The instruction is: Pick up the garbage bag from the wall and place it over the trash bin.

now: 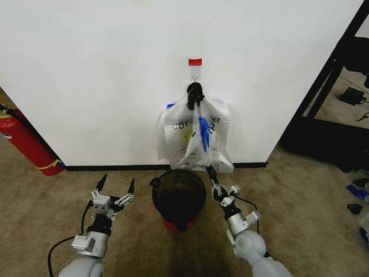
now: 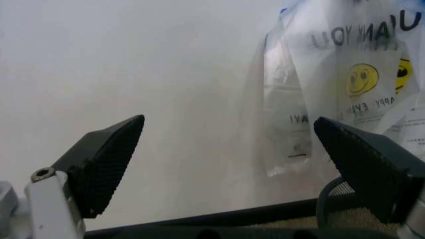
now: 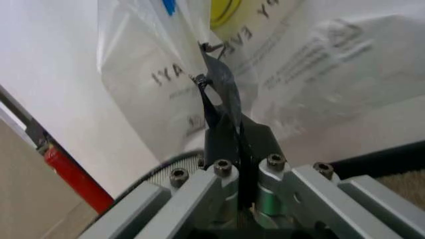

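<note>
The bag (image 1: 202,134) is hanging on the wall (image 1: 104,69), front of a bunch of same-print bags (image 1: 173,135) held by a black clip (image 1: 195,92) on a small hook (image 1: 195,74), w/ red tape (image 1: 195,62) just above the hook. It's drooping down to just above the bin (image 1: 179,193), which is sitting on the carpet (image 1: 46,202) right below, close to the black baseboard (image 1: 109,168). In the left wrist view the bag's smiley and "THANK YOU" print are showing (mirrored, seen through the plastic) on the bag (image 2: 359,79), and the bin's rim (image 2: 332,199) is peeking in behind the far finger.

Right gripper (image 1: 209,171) is reaching up at the bag's lower edge, just beside the bin's rim on the robot's right. Its fingers are closed together, pinching a fold of the bag: the right wrist view is showing the right gripper (image 3: 211,74) w/ thin plastic (image 3: 166,64) caught at the tips, bin rim (image 3: 169,167) below and the red extinguisher (image 3: 73,179) off to one side.

Left gripper (image 1: 116,184) is hovering low on the robot's left of the bin, apart from it, fingers spread wide and holding nothing; its pads (image 2: 109,159) are framing bare wall in its own view.

Extinguisher (image 1: 26,144) is standing by the wall far left. A dark shelf frame (image 1: 328,86) is standing at the right.
</note>
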You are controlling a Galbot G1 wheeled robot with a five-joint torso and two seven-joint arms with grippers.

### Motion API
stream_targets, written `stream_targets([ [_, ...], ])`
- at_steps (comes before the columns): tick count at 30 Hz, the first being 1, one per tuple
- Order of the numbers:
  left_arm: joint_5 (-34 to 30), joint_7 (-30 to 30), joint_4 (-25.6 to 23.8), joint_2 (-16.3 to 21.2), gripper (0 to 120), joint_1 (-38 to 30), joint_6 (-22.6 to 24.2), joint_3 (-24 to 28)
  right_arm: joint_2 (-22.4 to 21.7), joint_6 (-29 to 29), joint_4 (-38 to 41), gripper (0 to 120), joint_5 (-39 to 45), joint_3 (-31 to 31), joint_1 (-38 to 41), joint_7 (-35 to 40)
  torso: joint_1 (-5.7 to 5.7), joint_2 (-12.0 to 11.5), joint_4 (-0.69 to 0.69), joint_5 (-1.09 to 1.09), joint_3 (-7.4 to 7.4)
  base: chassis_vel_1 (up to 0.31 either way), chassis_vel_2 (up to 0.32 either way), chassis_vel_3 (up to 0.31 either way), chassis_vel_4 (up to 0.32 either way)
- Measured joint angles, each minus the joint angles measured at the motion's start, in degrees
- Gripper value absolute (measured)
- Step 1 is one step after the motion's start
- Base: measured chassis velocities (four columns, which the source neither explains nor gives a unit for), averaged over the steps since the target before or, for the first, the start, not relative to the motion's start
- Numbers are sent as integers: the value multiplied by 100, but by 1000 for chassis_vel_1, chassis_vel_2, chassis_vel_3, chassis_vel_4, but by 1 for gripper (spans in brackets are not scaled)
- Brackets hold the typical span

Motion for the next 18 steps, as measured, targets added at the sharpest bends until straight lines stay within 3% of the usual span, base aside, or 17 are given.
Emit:
stream_targets([
  [18,-55,0,102,-7,100,-162,-17,54,-236,336,-4,0,-436,-39,-574,3,0,0,0,0,0,0,0,0,0],
])
